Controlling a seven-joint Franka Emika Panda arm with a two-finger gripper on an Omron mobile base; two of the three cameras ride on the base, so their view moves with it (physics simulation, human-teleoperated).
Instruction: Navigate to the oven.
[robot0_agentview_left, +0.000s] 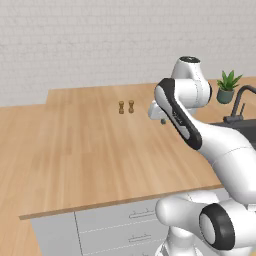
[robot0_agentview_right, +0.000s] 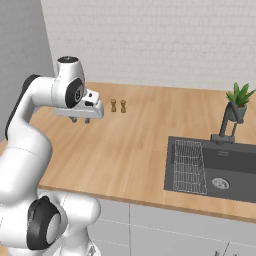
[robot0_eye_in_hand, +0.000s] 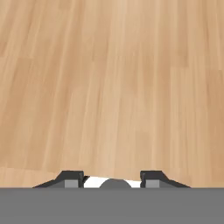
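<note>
The oven is out of view. My gripper (robot0_agentview_right: 80, 120) hangs a short way above the wooden counter (robot0_agentview_right: 135, 145), pointing down at bare wood. Its two dark fingertips (robot0_eye_in_hand: 70, 177) stand apart with nothing between them, so it is open. From the left base view the gripper (robot0_agentview_left: 163, 120) sits just behind the arm's forearm, right of two small shakers.
Two small brown shakers (robot0_agentview_left: 126, 107) stand on the counter beyond the gripper. A dark sink (robot0_agentview_right: 215, 172) with a drying rack and black faucet (robot0_agentview_right: 227, 125) lies to the right, and a potted plant (robot0_agentview_right: 239, 102) stands behind it. Grey drawers (robot0_agentview_left: 125, 225) run under the counter edge. A white brick wall stands behind.
</note>
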